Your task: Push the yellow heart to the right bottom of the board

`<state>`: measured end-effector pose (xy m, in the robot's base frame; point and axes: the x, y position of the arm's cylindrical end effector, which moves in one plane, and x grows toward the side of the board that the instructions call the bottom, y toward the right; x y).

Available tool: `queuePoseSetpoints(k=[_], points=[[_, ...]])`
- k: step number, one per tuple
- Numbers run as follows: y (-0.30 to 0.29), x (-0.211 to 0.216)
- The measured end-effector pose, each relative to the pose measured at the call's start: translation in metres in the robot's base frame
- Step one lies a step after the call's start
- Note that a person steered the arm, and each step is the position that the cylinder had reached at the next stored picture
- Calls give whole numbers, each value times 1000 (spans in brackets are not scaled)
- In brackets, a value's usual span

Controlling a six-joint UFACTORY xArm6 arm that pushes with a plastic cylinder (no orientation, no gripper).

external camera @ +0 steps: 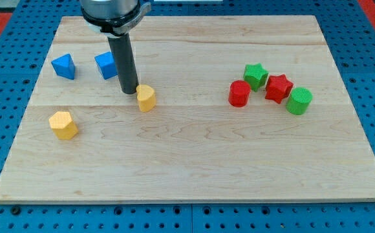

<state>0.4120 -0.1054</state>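
My tip (130, 92) is the lower end of a straight dark rod, smooth and a little shiny, which comes down from a round grey and black housing at the view's top. There is no pincer on this arm, so nothing is open or closed and nothing is held; the rod only stands on the tabletop (194, 162).

The yellow heart (147, 98) is just to the view's right of my tip and slightly lower, very close to it; I cannot tell if they touch. It is a small matte block with rounded lobes. To the view's left of my tip and lower, well apart, lies a yellow block (63, 124) with flat facets, like a hexagon. Just to the view's left of the rod and higher is a blue block (105, 65) with sharp edges, partly hidden by the rod, and further left a blue block like a triangle (64, 66).

Far to the view's right of my tip stands a close group: a red cylinder (239, 93), a green star (256, 76), a red star (278, 88) and a green cylinder (299, 101).

The tabletop is a pale wooden board with fine grain and long plank seams. Around it is a blue perforated plate, with red at the upper corners
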Motion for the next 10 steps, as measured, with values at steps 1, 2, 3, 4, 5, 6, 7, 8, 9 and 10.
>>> queuePoseSetpoints(k=[1,2,3,4,5,6,7,8,9,10], points=[[33,48],[33,61],[20,60],[6,40],[44,46],[118,62],[174,68],[211,82],[239,109],[226,104]])
